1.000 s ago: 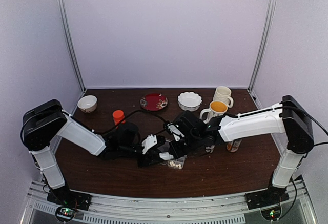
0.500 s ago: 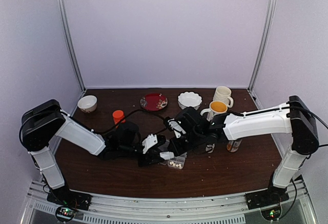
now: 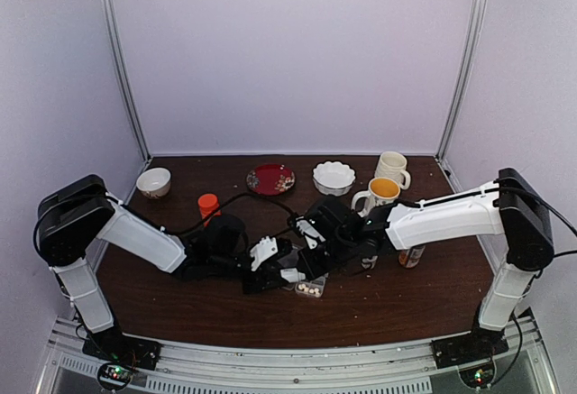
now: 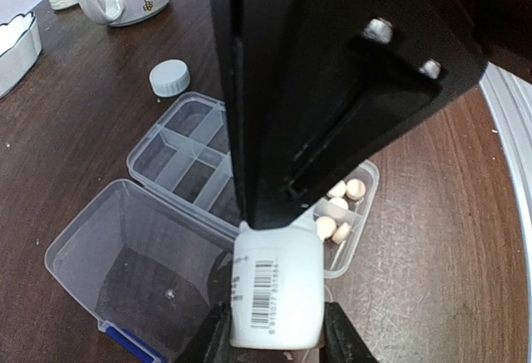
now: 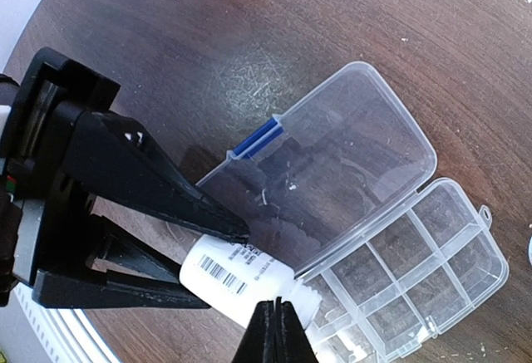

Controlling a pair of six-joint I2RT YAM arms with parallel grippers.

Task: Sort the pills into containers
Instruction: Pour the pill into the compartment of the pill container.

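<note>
**Brown worktop with an open pill box and a tipped white bottle**

Pale purple walls stand behind a dark brown worktop [image 3: 406,308]. At the far left, near the back, sits a small bowl [image 3: 153,181]. Next to the right is a bottle with an orange cap [image 3: 208,205].

The left arm [image 3: 135,236] reaches low toward the middle. The left jaws pinch a white bottle [image 4: 277,292] with a bar code, one finger on each side. The bottle is tipped over, and its neck is above the box, close to where the lid meets the cells.

A red plate [image 3: 270,178] lies at the back.

The clear pill box [image 4: 195,164] sits in the middle, near the front edge. Its lid [image 5: 332,155] is folded open and lies flat beside the cells [image 5: 416,263]. The cells are in two rows. A few cream pills [image 4: 337,211] lie in the cells at one end of the box. A grey cap [image 4: 170,77] lies on the worktop just beside the box.

The right jaws are pressed together, with only a thin line between them. Their tip is right by the neck of the white bottle. I cannot tell if they touch it.

Farther right at the back are a white wavy bowl [image 3: 334,177], a mug with a yellow inside [image 3: 383,192] and a white mug [image 3: 392,168]. The right arm [image 3: 442,218] stretches in from the right. A small orange bottle [image 3: 412,256] stands partly under it.
</note>
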